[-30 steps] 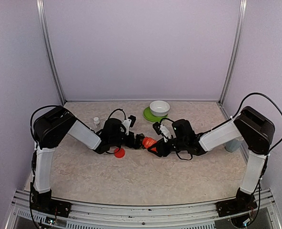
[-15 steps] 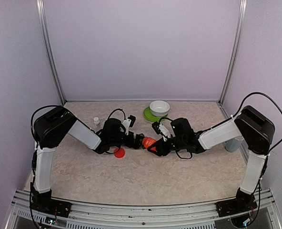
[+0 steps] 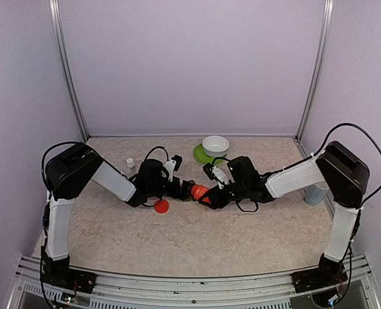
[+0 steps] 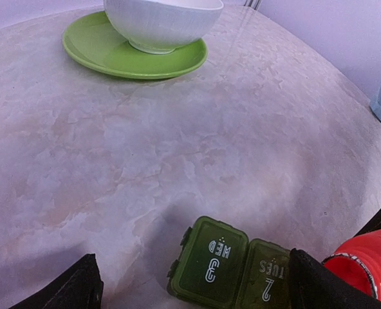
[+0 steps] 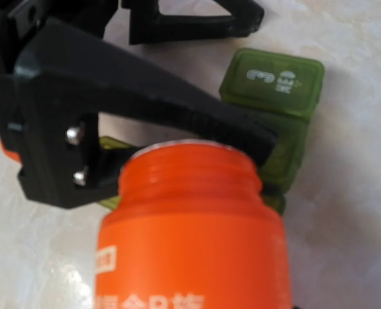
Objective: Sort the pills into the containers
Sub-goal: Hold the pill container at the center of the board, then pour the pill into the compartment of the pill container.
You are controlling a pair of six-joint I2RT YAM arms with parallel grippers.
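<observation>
Both arms were stretched in toward the middle of the marbled table (image 3: pixel 197 244), their grippers almost nose to nose. The dark green pill organizer (image 4: pixel 228 268) lay flat between them, and from the left wrist I could read "WED 3" and "TUES 2" on two lids that sat shut. The left gripper (image 3: pixel 177 188) had its jaws spread wide and clasped nothing. The strip lay between its fingers (image 4: pixel 74 290), though I could not tell whether either one touched the plastic. The right gripper (image 3: pixel 211 196) was clamped on a red bottle (image 5: pixel 190 238), uncapped and tipped over, its open mouth hanging just over the organizer beside the TUES compartment. A red cap (image 3: pixel 161 206) lay on the table near the left gripper. Farther back a white bowl (image 3: pixel 215 145) sat on a green plate (image 4: pixel 100 51), and a tiny white bottle (image 3: pixel 130 163) stood upright off to the left, well apart from the organizer.
</observation>
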